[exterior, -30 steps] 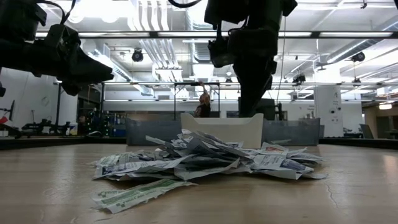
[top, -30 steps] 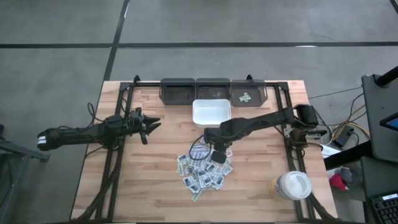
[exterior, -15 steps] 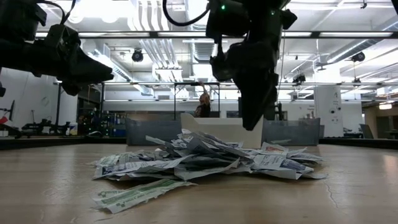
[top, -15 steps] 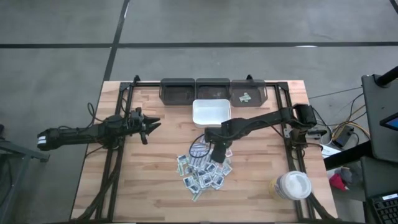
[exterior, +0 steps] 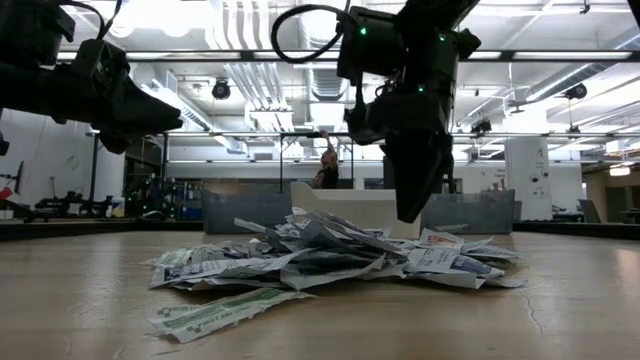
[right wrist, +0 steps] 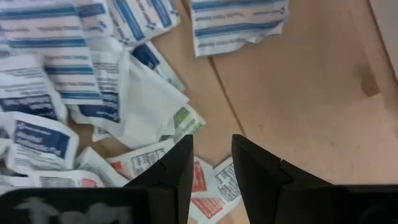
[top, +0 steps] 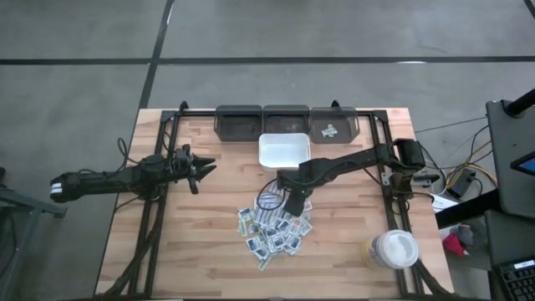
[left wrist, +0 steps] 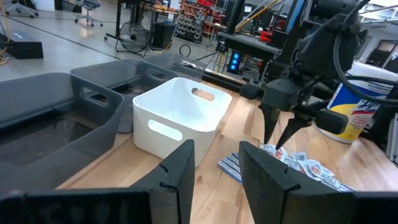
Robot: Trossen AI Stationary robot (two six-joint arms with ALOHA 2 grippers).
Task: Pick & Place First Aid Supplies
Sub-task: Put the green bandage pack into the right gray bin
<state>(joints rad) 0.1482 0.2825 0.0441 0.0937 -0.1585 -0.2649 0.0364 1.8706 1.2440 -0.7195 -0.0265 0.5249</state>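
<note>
Two dark fingers of the right gripper (exterior: 410, 205) hang parted and empty just above the heap, nothing between them in the right wrist view, where bare wood and packet edges show through the gap; directly beneath lies the pile of first aid supplies (top: 274, 227), small flat white and grey packets with blue-striped, red and greenish print, spread over the middle of the pale wooden table (top: 184, 259); a narrow greenish strip (exterior: 215, 312) lies at the heap's near edge in the low view. Beyond the pile, toward the far side, stands the white square plastic tray (top: 284, 151), and behind it a row of three dark grey bins (top: 287, 121), the rightmost holding what looks like one packet already; a round white-lidded jar (top: 393, 248) sits well apart by the right corner. The step in hand looks like a descent for a pick; it should go best if the fingers straddle one loose packet at the pile's rim, where an edge stands clear, rather than pressing into overlapped ones; a slow, square close should avoid dragging neighbours. The left gripper (top: 203, 170) waits over the table's left side, fingers apart, holding nothing.
</note>
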